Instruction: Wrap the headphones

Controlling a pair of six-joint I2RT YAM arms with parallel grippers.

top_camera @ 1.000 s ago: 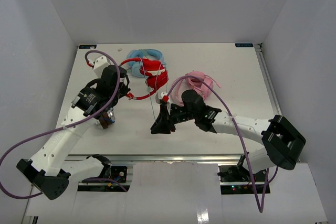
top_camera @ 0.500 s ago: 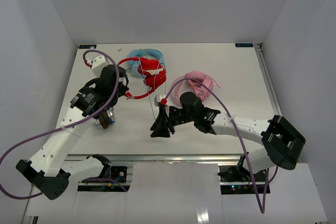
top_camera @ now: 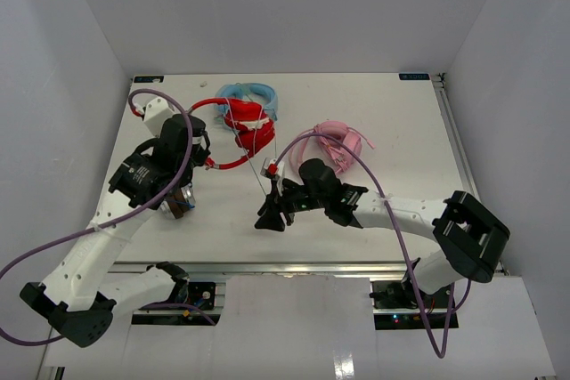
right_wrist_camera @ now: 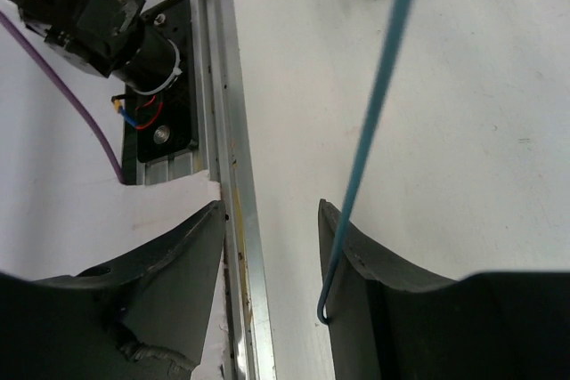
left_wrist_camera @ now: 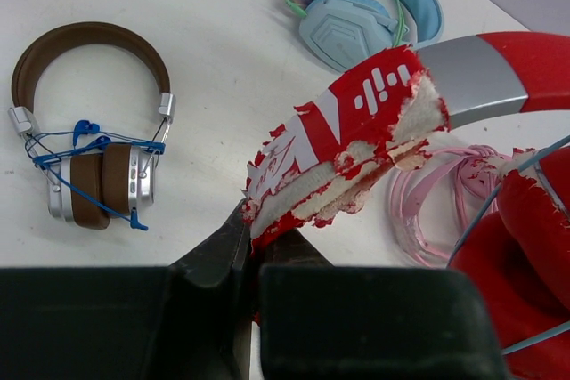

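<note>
Headphones [left_wrist_camera: 356,122] in closed left tool [left_wrist_camera: 250,236]

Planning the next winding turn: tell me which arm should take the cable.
Probably right: the right pincer stands open with the cable against one finger; the left pincer is shut on the red headband.

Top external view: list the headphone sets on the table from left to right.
brown headphones → red headphones → pink headphones. The light-blue headphones are left out because they lie behind the red pair, across the same span.
</note>
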